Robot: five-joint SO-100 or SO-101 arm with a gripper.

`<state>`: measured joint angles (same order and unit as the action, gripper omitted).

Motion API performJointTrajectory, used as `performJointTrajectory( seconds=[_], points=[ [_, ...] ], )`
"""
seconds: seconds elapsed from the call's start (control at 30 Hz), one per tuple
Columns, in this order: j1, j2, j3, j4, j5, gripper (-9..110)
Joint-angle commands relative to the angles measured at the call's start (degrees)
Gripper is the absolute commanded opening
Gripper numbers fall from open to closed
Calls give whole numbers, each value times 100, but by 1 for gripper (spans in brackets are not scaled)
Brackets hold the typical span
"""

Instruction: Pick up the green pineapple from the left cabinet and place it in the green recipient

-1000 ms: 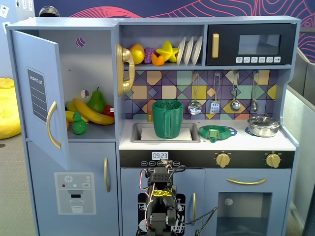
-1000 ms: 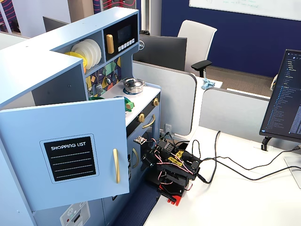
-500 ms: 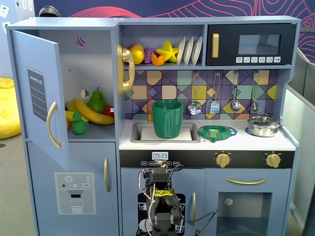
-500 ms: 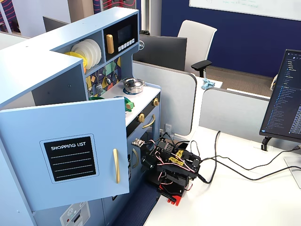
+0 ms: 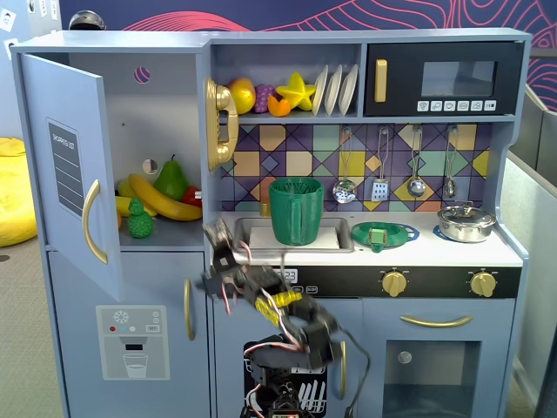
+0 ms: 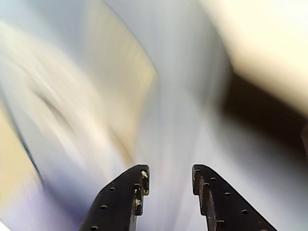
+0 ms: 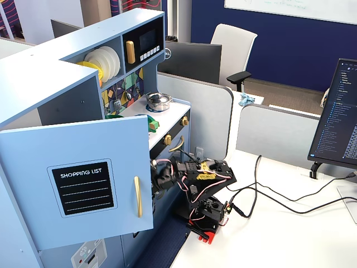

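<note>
Pale blue toy kitchen [image 5: 287,366] against a dark wall with pink wavy lines; at its side, a white desk [image 7: 290,234] with cables, a monitor [image 7: 337,120], grey partitions and an office chair [image 7: 231,50] behind. Left cabinet [image 5: 65,174] with door swung open. Green pineapple [image 5: 139,220] low on the cabinet shelf, just in front of a banana [image 5: 161,200] and a pear [image 5: 171,178]. Green recipient [image 5: 296,209] upright in the sink [image 5: 335,237]. Gripper [image 5: 218,244] raised near the counter edge, fingers [image 6: 139,180] parted, empty; wrist view blurred.
</note>
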<state>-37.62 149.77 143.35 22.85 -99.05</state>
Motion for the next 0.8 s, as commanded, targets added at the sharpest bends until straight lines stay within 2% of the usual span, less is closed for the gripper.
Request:
performJointTrajectory(
  seconds=[0.0,0.1,0.4,0.63,0.77],
  points=[
    [-193,-984,-1582,-598,237,17],
    [-193,-1485,-2145,-791,483,23],
    [-246,-2250,-2584,-2338,677,26],
    [-316,-2795,-2443,-3445,369,25],
    [-422,-3094,-2487,-3806,272,29]
  ],
)
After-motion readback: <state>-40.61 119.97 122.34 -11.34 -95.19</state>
